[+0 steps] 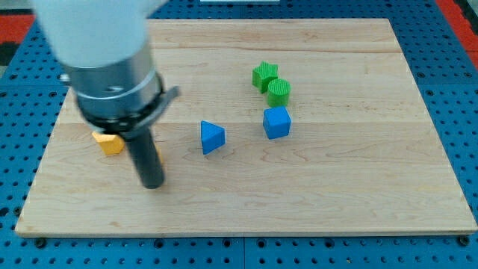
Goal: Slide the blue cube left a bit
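My tip [153, 183], a bare rod grasping nothing, is sitting far left of the blue cube [276, 122], which is lying right of centre below the green cylinder [279, 92]. Approach is pending: I'm needing to circle to its right side.

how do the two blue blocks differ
The blue cube shows square faces; the blue triangular block is a wedge narrowing to a point. The cube sits nearer the view's right, just below the green cylinder; the triangular block stands alone, nearer my tip. Both are the same blue, similar in size, and neither touches my tip.
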Robot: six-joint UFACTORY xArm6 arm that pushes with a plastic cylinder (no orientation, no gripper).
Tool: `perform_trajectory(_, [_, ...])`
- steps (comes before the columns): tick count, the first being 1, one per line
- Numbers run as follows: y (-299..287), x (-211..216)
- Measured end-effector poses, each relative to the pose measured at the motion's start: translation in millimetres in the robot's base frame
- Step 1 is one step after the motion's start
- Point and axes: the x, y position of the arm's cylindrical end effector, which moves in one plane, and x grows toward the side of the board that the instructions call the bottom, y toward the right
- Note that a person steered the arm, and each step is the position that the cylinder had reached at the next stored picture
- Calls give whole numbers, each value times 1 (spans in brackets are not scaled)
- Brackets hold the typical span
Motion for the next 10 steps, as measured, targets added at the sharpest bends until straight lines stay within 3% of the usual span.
perform_trajectory(2, [-9,-47])
perform_trajectory(3, [13,-36])
perform_trajectory(5, [181,-42])
perform_trajectory(6, [235,-73])
perform_trajectory(10, [192,-87])
